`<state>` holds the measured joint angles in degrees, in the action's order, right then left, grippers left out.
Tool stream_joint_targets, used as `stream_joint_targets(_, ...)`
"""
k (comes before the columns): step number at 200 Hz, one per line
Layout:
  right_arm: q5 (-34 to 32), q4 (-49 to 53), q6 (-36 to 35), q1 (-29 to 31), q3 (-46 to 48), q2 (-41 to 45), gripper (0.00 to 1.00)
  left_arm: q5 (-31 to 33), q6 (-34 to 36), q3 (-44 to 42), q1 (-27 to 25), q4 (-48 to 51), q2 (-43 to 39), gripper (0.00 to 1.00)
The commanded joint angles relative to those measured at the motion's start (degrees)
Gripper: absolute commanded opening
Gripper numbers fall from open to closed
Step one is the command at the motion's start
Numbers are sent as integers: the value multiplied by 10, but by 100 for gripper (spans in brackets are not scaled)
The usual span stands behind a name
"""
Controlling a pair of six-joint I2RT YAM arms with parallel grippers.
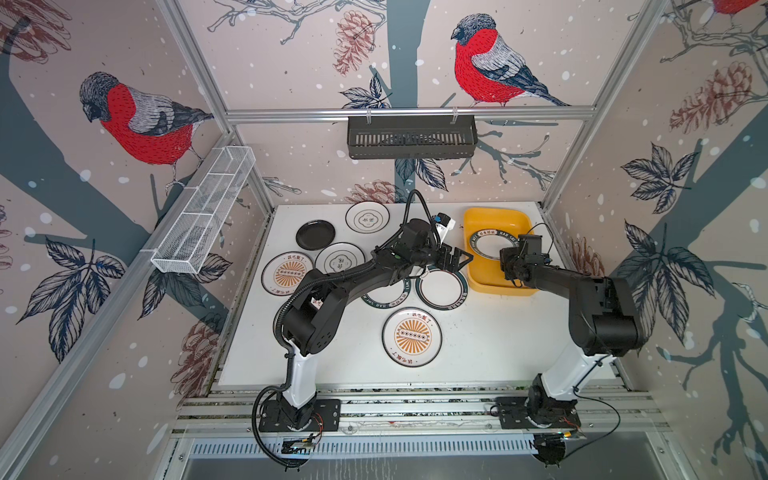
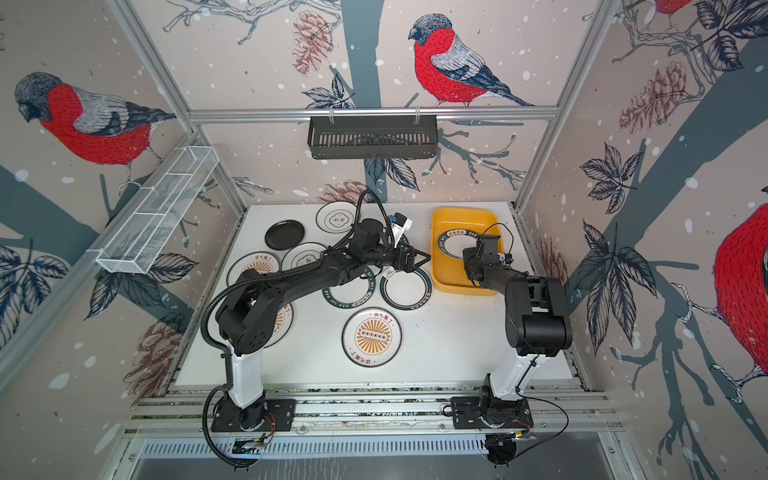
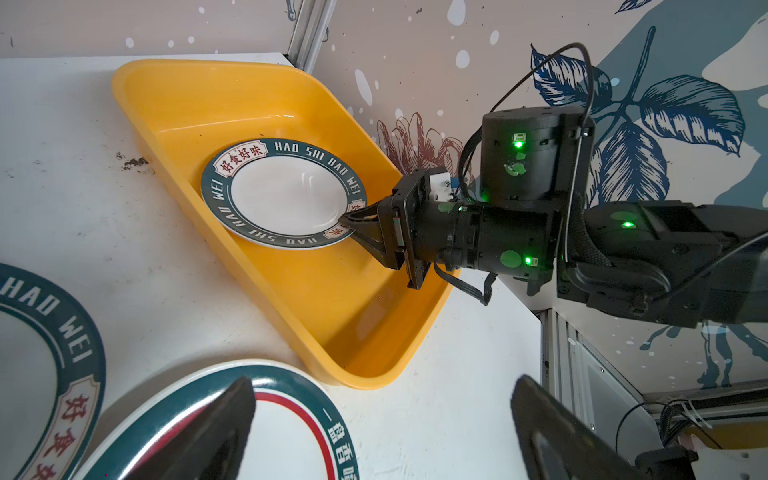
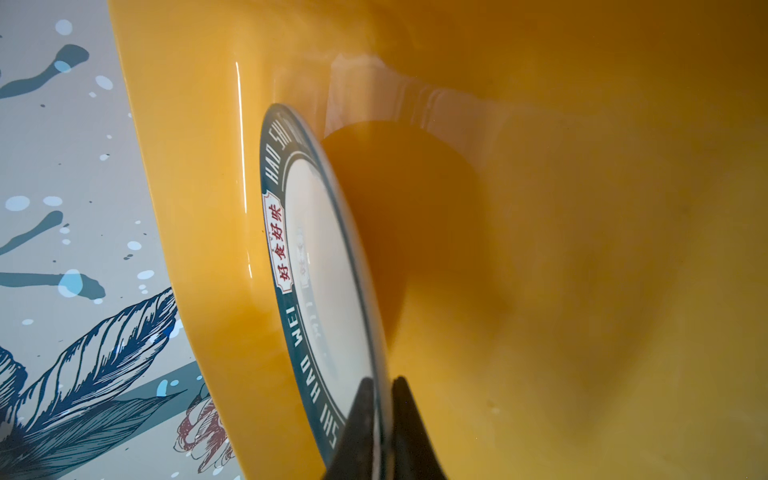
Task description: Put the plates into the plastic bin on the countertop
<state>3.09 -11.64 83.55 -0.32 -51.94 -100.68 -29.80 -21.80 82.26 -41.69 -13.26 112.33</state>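
Danger at this moment comes mostly from the release. The right gripper (image 3: 347, 220) has its two fingers on either side of the rim of a green-rimmed plate (image 3: 286, 195), closed on it as far as the wrist views show. This plate is inside the plastic bin (image 3: 187, 95), tilted, with the held edge raised and a shadow under it. If the jaws part at this height, the plate probably drops on the bin floor with a knock. It may also slide against the wall and lean there, which leaves less room for the next plates. The left gripper (image 3: 382, 390) stands wide apart, holding nothing, above another plate (image 3: 291, 440) on the countertop (image 1: 478, 345), just beside the bin. Both arms are near each other, so a careless reach may bring them into contact. Several plates, such as the sunburst plate (image 1: 411, 336), are not yet in the bin.
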Motion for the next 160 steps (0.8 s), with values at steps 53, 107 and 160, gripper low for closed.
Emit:
stream_joint_targets(53,-14,22,-16,1,-22,-7,49,12,25,-17,3,-13,-22,96)
stream_joint_targets(107,-13,69,-21,-5,-50,-3,87,33,16,-32,18,-3,-37,96)
stream_joint_targets(160,4,98,-15,-14,-49,34,100,72,14,-41,18,20,-70,96)
